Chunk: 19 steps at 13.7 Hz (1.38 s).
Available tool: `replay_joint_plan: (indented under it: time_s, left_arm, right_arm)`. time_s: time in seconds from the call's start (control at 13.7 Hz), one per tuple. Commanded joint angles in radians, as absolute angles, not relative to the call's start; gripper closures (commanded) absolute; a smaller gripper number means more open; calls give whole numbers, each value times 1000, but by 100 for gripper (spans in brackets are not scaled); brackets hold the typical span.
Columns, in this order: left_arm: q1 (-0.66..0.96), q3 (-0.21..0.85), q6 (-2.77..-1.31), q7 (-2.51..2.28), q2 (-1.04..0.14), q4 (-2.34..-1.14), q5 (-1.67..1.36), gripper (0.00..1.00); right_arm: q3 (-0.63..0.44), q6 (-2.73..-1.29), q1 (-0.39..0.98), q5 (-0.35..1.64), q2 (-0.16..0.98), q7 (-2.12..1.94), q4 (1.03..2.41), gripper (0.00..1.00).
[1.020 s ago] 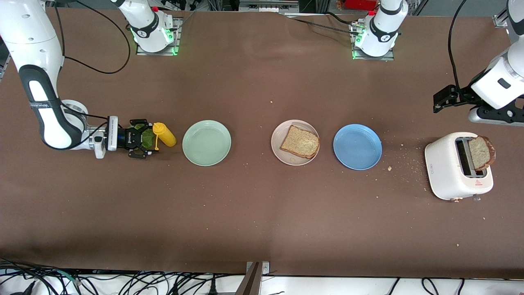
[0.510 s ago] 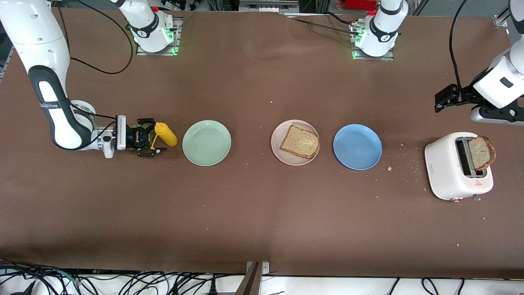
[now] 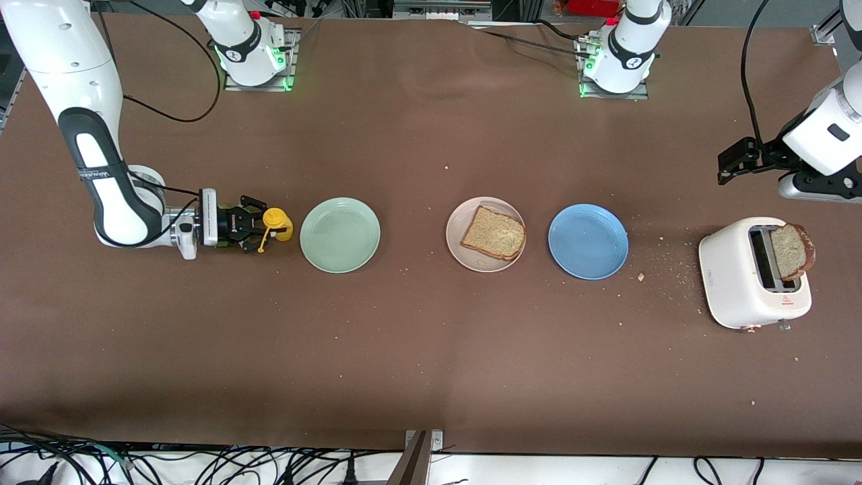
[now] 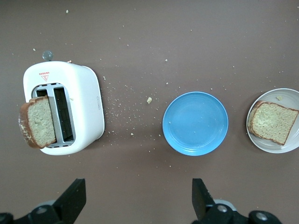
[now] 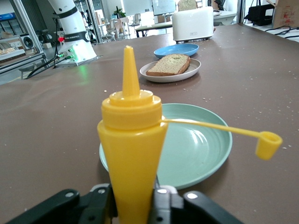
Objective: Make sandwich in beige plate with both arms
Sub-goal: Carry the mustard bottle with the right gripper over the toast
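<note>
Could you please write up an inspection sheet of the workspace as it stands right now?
Surface: brown table, scattered crumbs.
Job's things: beige plate holds one bread slice; second slice in the toaster.
Clutter: green plate, blue plate, both bare.
Grippers: right gripper shut on upright mustard bottle, cap off, beside the green plate; left gripper open, waiting high over the table behind the toaster.
Cables: black ones along the table's camera edge.
Surroundings: arm bases lit green.
</note>
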State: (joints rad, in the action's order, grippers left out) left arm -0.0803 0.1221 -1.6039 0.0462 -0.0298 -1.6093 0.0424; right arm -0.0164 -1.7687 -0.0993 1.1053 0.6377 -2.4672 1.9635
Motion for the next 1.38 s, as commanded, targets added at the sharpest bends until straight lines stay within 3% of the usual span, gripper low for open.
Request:
replay_joint_plan:
  time_s: [0.0,0.36,0.8,1.31]
  left_arm:
    - [-87,124,-1605,46,-17,-1609,18,0]
    - [-89,123,-1605,51,-17,-1609,18,0]
    - [-91,121,-1603,51,-17,-1609,17,0]
    - [-92,121,-1603,51,-17,-1609,17,0]
  right_arm:
    - [-12,-1784,-86,1069,621,-2351,1922,100]
    - [9,-1779,-6,856,575,-1830,1777,100]
    - [11,-1775,202,678,569,-1368,1614,100]
    - [103,-1769,449,244,613,-772,1385,100]
